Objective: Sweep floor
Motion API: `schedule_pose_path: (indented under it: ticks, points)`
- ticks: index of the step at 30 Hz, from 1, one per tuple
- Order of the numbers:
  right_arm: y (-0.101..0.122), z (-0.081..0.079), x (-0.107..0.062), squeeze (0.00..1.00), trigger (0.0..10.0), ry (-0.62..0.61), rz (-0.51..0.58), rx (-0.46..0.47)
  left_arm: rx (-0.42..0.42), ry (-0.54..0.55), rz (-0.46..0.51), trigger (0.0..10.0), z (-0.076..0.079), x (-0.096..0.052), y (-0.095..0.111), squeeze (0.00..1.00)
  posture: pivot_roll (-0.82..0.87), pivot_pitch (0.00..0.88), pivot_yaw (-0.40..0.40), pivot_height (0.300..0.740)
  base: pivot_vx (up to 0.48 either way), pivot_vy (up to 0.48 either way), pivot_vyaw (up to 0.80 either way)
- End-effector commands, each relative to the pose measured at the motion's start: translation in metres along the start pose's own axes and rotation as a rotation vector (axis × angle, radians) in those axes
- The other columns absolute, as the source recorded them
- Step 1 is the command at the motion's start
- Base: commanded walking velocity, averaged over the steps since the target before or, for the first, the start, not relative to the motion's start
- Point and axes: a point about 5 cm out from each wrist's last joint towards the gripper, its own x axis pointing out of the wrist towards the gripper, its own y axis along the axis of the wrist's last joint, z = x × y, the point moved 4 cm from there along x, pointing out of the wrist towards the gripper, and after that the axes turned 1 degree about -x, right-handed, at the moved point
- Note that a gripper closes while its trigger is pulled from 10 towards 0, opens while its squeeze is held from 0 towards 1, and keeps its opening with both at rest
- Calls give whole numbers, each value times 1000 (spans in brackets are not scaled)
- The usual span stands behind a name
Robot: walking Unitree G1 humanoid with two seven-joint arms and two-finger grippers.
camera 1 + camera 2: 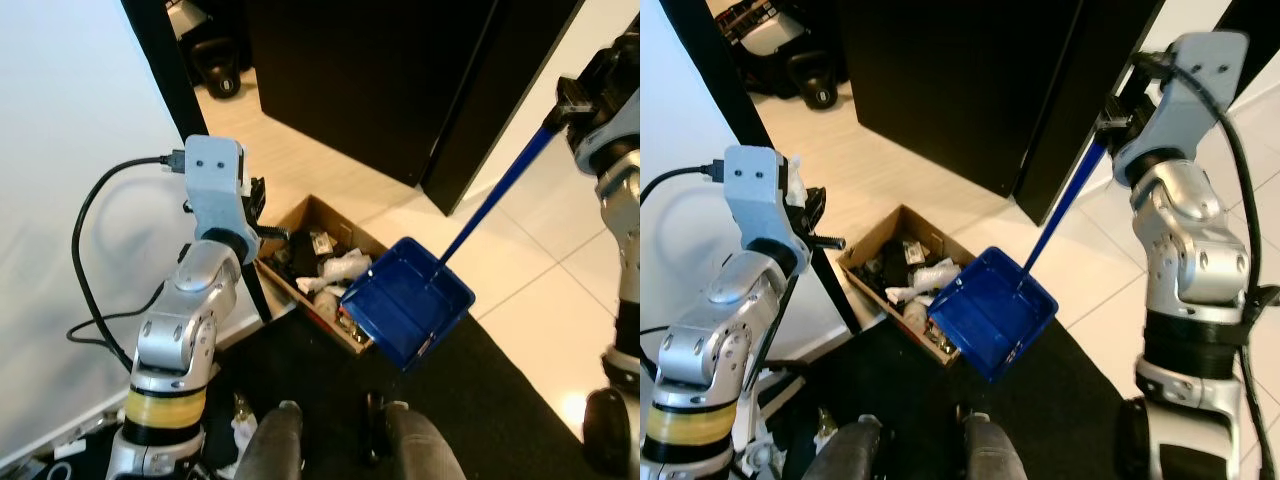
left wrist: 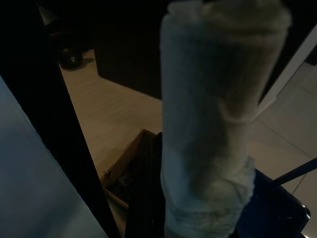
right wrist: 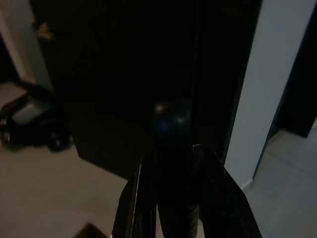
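Clamping dustpan handle (image 1: 1065, 212) | right gripper (image 1: 1118, 118) | pan tilted over box (image 1: 902, 272)

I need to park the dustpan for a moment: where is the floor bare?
Bare tile lies between the cardboard box and the black cabinet. The box holds rubbish, with the blue dustpan tilted over its near end.

Right claw (image 1: 1118, 120) raised high, fingers clamped shut; left claw (image 1: 252, 205) raised, wrist bent forward.

Blue dustpan (image 1: 408, 300) tilted over cardboard box (image 1: 318, 268) of rubbish; left arm (image 1: 190, 330) beside box.
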Motion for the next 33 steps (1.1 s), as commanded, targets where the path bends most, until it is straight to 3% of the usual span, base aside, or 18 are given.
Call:
schedule_pose_path:
  ticks: [1, 4, 10, 20, 33]
  points:
    - [20, 5, 3, 0, 10000, -38, 96, 98, 29, -5, 39, 10000, 2, 1, 8, 0, 52, 158, 12, 740, 0, 0, 0]
    - [33, 8, 13, 0, 10000, -119, 139, 242, 30, -5, 41, 10000, 1, 3, 10, 0, 52, 152, 12, 740, 0, 0, 0]
    - [22, 4, 19, 0, 10000, -163, 92, 339, 33, -7, 24, 10000, 2, 3, 8, 0, 60, 148, 10, 740, 0, 0, 0]
    - [2, -25, 21, 0, 10000, -116, 46, 317, 28, 22, -5, 10000, -2, 1, 1, 0, 68, 147, 2, 740, 0, 0, 0]
    - [-4, -24, 21, 0, 10000, -123, 36, 313, 4, 54, -29, 10000, -7, -2, -5, 0, 69, 148, 1, 740, 0, 0, 0]
